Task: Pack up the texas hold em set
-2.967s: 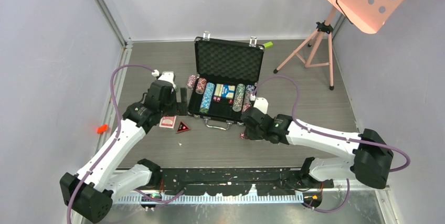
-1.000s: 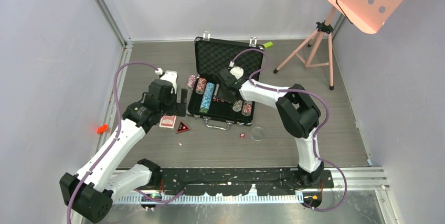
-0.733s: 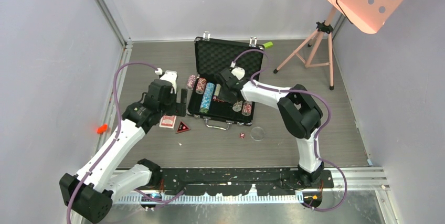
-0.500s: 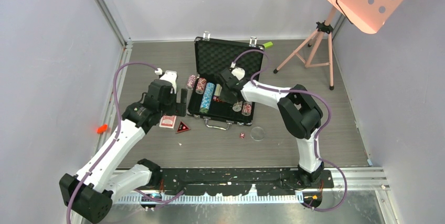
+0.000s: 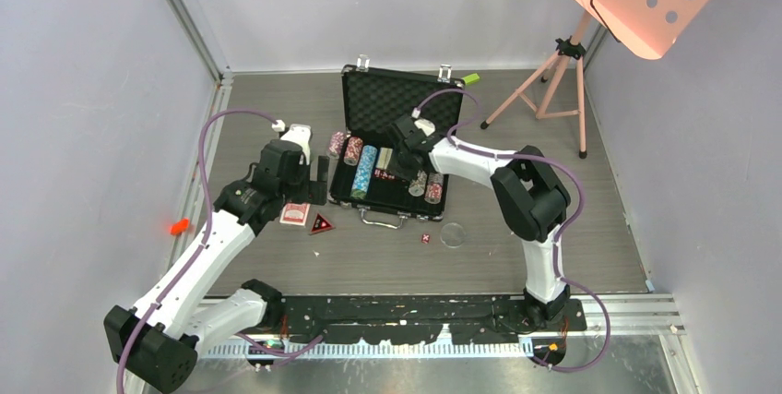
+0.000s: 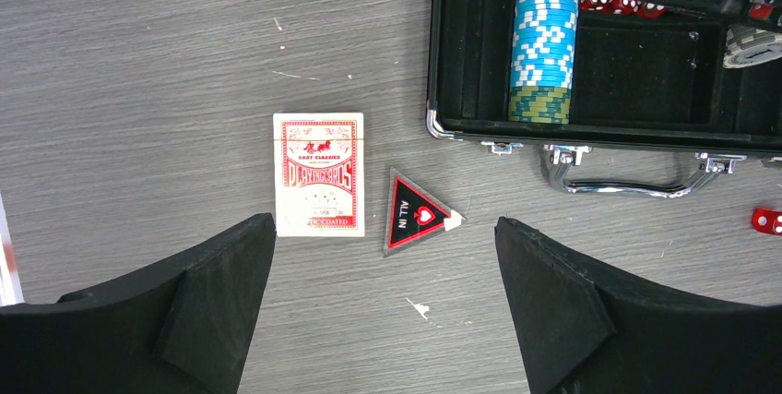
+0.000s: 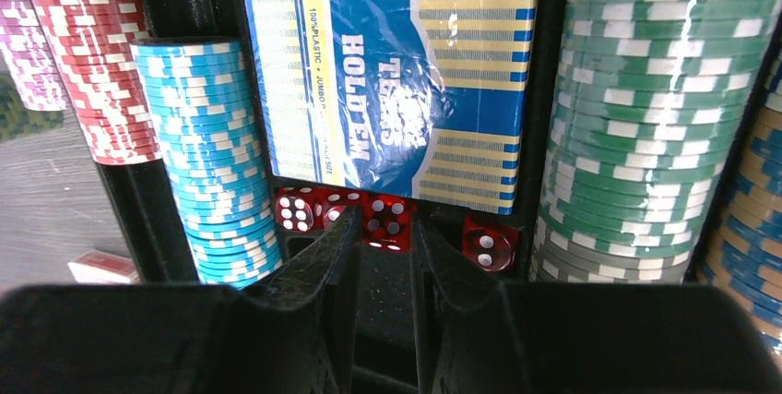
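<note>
The black briefcase [image 5: 403, 108] lies open with its foam lid up. Chip stacks fill its tray: a blue one [image 7: 214, 154], a green one [image 7: 645, 108] and a red one [image 7: 88, 62], around a blue card box [image 7: 406, 89]. My right gripper [image 7: 387, 223] reaches into the tray [image 5: 398, 173], shut on a red die [image 7: 387, 219] among other dice [image 7: 489, 244]. My left gripper [image 6: 385, 220] hangs open above the floor. Just beyond its tips lie the red-backed card deck [image 6: 319, 174] and the red triangle [image 6: 417, 214]. A loose die [image 5: 425, 238] and the clear disc [image 5: 453, 234] lie in front of the case.
A pink tripod stand [image 5: 553, 80] is at the back right, with a small green block [image 5: 471, 78] by the case lid. Two chip stacks [image 5: 337, 144] stand outside the case's left side. An orange object [image 5: 179, 226] lies at the left wall.
The right arm has swung from the floor in front of the case into the tray, and its jaws are shut on a die. The left arm has not moved.
</note>
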You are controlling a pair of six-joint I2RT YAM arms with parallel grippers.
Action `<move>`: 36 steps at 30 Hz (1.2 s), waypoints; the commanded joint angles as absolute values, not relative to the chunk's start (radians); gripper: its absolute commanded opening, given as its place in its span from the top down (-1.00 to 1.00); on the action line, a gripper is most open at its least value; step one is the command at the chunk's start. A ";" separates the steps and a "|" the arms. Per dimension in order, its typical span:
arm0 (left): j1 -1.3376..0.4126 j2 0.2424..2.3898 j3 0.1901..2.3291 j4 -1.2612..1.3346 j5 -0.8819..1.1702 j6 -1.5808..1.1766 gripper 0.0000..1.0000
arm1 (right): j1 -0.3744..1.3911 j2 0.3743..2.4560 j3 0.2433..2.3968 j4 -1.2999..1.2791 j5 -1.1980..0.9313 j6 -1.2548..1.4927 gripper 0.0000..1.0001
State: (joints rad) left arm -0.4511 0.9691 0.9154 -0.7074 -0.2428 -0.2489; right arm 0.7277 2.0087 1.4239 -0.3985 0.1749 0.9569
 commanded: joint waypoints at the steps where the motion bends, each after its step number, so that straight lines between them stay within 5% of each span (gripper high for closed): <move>1: -0.448 0.951 0.914 -0.677 -0.236 -0.233 -0.85 | 0.701 1.973 1.428 -0.397 0.034 1.020 0.66; 12: -0.448 0.951 0.914 -0.678 -0.237 -0.232 -0.85 | 0.653 2.014 1.482 -0.425 -0.132 1.028 0.58; 16: -0.448 0.951 0.914 -0.678 -0.236 -0.230 -0.85 | 0.652 2.032 1.498 -0.448 -0.125 1.020 0.06; 20: -0.448 0.948 0.913 -0.678 -0.233 -0.230 -0.85 | 0.652 2.022 1.496 -0.457 -0.101 1.016 -0.13; 36: -0.448 0.951 0.914 -0.678 -0.228 -0.226 -0.85 | 0.693 1.829 1.460 -0.556 0.129 0.899 -0.08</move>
State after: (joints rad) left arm -0.4511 0.9684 0.9127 -0.7074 -0.2420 -0.2478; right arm 0.6674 1.9682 1.4609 -0.5129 0.0135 0.9588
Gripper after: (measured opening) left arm 0.925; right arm 0.545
